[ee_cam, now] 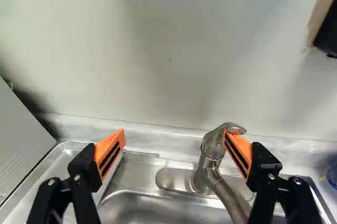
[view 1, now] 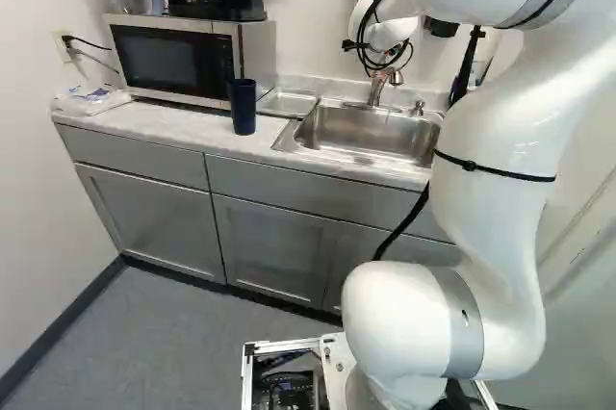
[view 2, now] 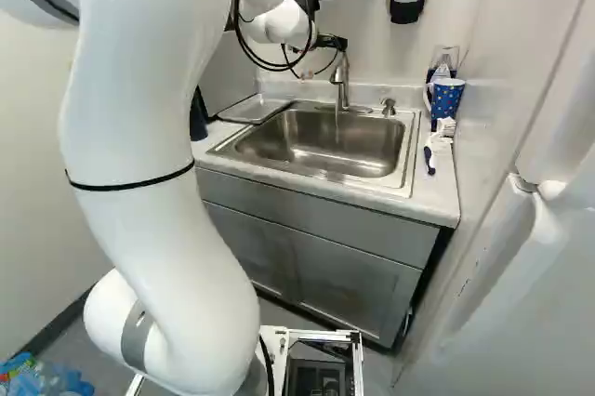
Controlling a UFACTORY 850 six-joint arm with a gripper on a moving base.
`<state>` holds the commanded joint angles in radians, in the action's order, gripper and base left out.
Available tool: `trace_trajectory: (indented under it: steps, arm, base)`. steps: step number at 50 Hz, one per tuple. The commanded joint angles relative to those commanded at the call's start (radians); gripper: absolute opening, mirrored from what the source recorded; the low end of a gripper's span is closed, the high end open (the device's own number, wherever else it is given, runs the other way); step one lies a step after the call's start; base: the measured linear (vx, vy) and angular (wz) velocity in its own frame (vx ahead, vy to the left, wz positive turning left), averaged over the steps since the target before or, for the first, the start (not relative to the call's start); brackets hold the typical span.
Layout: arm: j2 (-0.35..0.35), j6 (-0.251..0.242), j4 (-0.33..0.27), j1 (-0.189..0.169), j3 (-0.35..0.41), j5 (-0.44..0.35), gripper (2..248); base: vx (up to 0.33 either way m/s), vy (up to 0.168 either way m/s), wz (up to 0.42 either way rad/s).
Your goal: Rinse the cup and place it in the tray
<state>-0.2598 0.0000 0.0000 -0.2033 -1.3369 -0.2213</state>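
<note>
One arm (view 2: 163,164) arches toward the sink (view 2: 316,140), its tool (view 2: 332,42) spread wide, apparently near the faucet (view 2: 341,87).

Dark blue cup (view 1: 243,108) — upright on the counter (view 1: 183,125), shallow metallic tray (view 1: 288,103) — flat beside the sink (view 1: 375,128)

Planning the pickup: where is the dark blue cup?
In the left base view, the cup stands on the counter by the microwave, just left of the tray.
</note>
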Motion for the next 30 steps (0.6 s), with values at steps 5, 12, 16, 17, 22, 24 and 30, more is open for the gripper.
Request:
trace_trajectory:
  steps: [5, 12, 16, 17, 22, 24, 30]
  arm:
    - [0.0, 0.0, 0.0, 0.0, -0.001, 0.0, 247]
    - [0.0, 0.0, 0.0, 0.0, 0.0, 0.0, 247]
    - [0.005, 0.0, 0.0, 0.003, 0.005, 0.0, 247]
    - [0.008, 0.0, 0.0, 0.005, 0.009, 0.0, 247]
    - [0.022, 0.0, 0.0, 0.013, 0.025, 0.0, 247]
    - [0.029, 0.0, 0.0, 0.017, 0.032, 0.0, 247]
    - [0.05, 0.0, 0.0, 0.029, 0.056, 0.0, 247]
  base:
    - [0.0, 0.0, 0.0]
    - [0.0, 0.0, 0.0]
    - [0.0, 0.0, 0.0]
    - [0.0, 0.0, 0.0]
    - [0.0, 0.0, 0.0]
    - [0.0, 0.0, 0.0]
    - [0.0, 0.0, 0.0]
